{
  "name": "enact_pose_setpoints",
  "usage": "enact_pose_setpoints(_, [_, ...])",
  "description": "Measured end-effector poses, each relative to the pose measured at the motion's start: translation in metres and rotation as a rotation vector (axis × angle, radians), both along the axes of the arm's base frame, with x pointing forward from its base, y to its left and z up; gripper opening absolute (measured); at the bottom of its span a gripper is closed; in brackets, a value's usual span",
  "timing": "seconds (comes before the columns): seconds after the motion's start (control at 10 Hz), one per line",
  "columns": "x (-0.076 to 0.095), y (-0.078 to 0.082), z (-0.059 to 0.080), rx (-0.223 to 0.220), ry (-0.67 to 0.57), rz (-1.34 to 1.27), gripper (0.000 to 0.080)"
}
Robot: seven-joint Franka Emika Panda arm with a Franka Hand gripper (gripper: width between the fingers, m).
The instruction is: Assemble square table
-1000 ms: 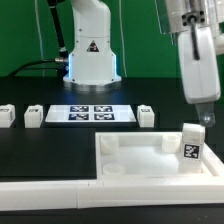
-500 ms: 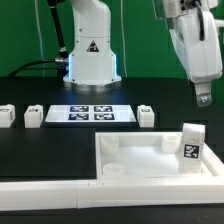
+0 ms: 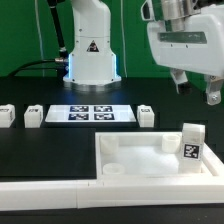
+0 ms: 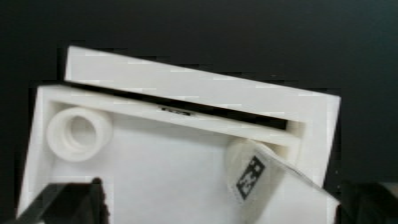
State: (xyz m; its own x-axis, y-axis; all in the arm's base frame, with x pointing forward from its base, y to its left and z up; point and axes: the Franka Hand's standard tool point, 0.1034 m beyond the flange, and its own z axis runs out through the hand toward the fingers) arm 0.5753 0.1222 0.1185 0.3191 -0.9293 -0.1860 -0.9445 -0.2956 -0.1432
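The gripper (image 3: 197, 88) hangs in the air with its jaws spread wide and nothing between them, well above the table top and toward the exterior view's right. In the wrist view its two dark fingers (image 4: 71, 200) frame the lower corners, blurred, with white plastic showing in the gap.

Below it lies the square table top (image 3: 135, 147), a white tray with a raised rim. It rests on the black surface (image 3: 60, 150) near that surface's near edge; its far side on the exterior view's right is cut off by the picture. One leg block (image 3: 190, 143) stands upright inside the tray, close to the tray's near right corner, its black-and-white tag facing the exterior camera. Whether it is seated in a socket cannot be told. The wrist view shows the same top (image 4: 196, 85) from above, with a round socket (image 4: 77, 132) in one corner and the tagged leg (image 4: 258, 175) inside the rim.

A long white bar fence (image 3: 45, 192) runs along the surface's near edge, just in front of the top.

Farther back, three loose leg blocks (image 3: 33, 116) sit in a row with the marker board (image 3: 90, 112): two beyond the board on the exterior view's left, one (image 3: 146, 116) just beside it on the right. The robot's base (image 3: 90, 55) stands at the far edge.
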Motion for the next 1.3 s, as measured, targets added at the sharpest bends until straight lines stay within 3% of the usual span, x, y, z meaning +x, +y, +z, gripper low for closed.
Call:
enact_pose_setpoints(0.3, [-0.031,-0.01,-0.009,-0.039,-0.034,0.273,0.0649])
enact_pose_setpoints(0.4, [-0.034,-0.008,-0.012,-0.06,-0.04,0.343,0.0649])
enact_pose_setpoints(0.9, [-0.034,-0.012,-0.013,-0.083,-0.105,0.661,0.0649])
enact_pose_setpoints(1.3, [-0.074,-0.037,-0.036,-0.103,-0.112,1.029,0.0649])
